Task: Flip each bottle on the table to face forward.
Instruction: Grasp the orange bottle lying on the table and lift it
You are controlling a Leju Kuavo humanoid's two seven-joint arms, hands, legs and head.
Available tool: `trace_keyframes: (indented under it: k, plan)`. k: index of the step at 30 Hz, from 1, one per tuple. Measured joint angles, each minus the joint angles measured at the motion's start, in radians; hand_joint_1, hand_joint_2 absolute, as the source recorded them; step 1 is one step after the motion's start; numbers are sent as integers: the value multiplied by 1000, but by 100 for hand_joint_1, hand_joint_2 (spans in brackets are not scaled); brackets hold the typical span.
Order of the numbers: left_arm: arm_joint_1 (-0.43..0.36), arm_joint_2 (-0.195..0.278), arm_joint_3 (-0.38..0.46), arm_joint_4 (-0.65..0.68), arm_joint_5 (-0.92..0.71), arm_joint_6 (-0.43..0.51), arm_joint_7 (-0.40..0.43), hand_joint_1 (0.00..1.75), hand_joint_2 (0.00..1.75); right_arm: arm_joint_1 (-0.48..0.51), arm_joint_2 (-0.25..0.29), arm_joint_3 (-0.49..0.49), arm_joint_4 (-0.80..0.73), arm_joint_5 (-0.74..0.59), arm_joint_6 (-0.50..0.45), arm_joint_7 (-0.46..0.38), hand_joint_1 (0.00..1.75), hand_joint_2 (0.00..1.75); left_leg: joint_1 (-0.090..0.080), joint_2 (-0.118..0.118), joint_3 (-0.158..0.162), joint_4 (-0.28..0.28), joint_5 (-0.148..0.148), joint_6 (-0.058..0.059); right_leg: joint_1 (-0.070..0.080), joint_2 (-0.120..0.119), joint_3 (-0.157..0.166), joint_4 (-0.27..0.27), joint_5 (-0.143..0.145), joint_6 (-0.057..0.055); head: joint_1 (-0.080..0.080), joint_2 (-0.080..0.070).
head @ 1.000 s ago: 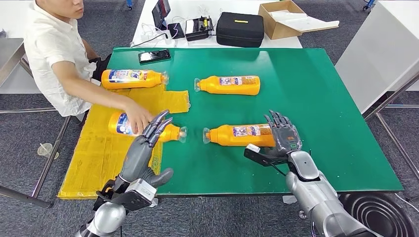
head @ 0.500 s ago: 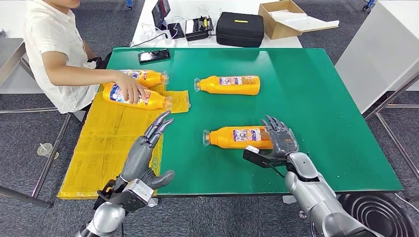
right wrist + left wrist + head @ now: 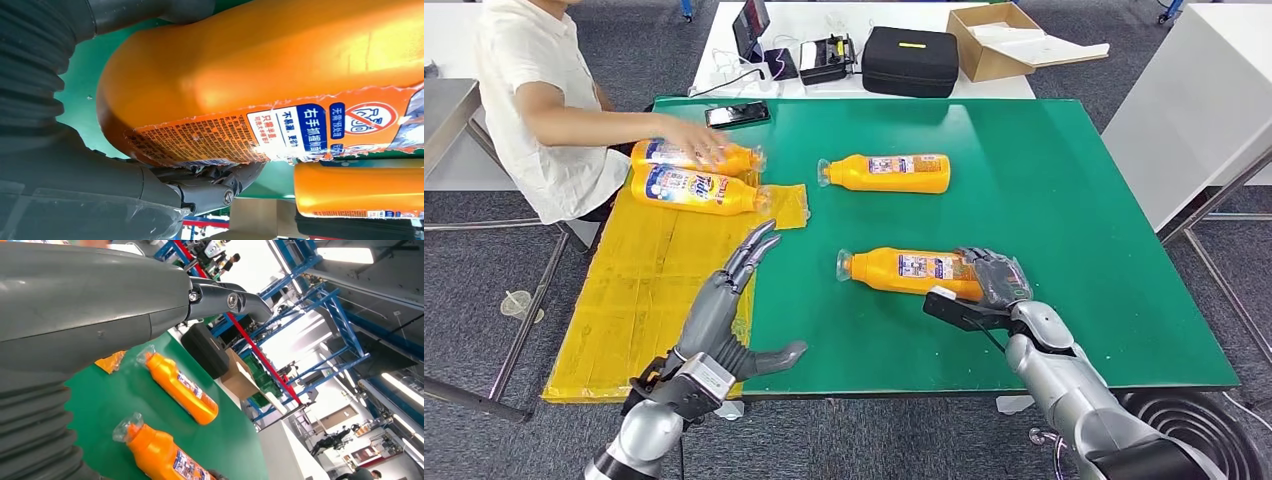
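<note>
Your right hand (image 3: 996, 277) grips the base end of the near bottle (image 3: 904, 270), which lies on its side on the green desk (image 3: 1064, 200) — cap toward your left. Your left hand (image 3: 729, 300) hovers released, fingers spread, over the desk's near-left edge. A person's hand (image 3: 692, 138) moves just above the back bottle at far left.

Two bottles (image 3: 892, 172) (image 3: 909, 271) lay mid-surface (image 3: 1064, 200), one behind other; two more (image 3: 694, 189) (image 3: 689, 155) on mat (image 3: 644, 290) at left
</note>
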Motion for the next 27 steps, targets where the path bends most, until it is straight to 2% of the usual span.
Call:
trace_keyframes:
  k: [13, 17, 20, 23, 27]
  plan:
    - [-3, -1, -5, 10, 3, 0, -4, 0, 175, -13, 5, 0, 35, -2, -15, -9, 175, 175, 0, 0, 3, 0, 0, 0, 0, 0, 3, 0, 0, 0, 0, 0]
    - [-3, -4, -6, 12, 15, -1, -6, 0, 175, -8, 5, -1, 37, -26, -45, -42, 175, 175, 0, 0, 3, 0, 0, 0, 0, 0, 3, 0, 0, 0, 0, 0]
    - [6, -19, 3, 16, 94, 4, -4, 0, 175, 23, 10, -26, 22, -137, -62, -136, 175, 175, 0, 0, 3, 0, 0, 0, 0, 0, 3, 0, 0, 0, 0, 0]
    - [39, -54, 35, 18, 287, 18, 9, 0, 175, 96, 29, -85, -48, -314, -40, -248, 175, 175, 0, 0, 2, 0, -1, 0, 0, 0, 3, 0, 0, 0, 0, 0]
    - [88, -87, 65, 27, 446, 66, 29, 0, 175, 214, 69, -165, -208, -488, 6, -308, 175, 175, 0, -1, -1, -1, -1, -1, 1, 0, 0, 0, -1, 0, 0, 0]
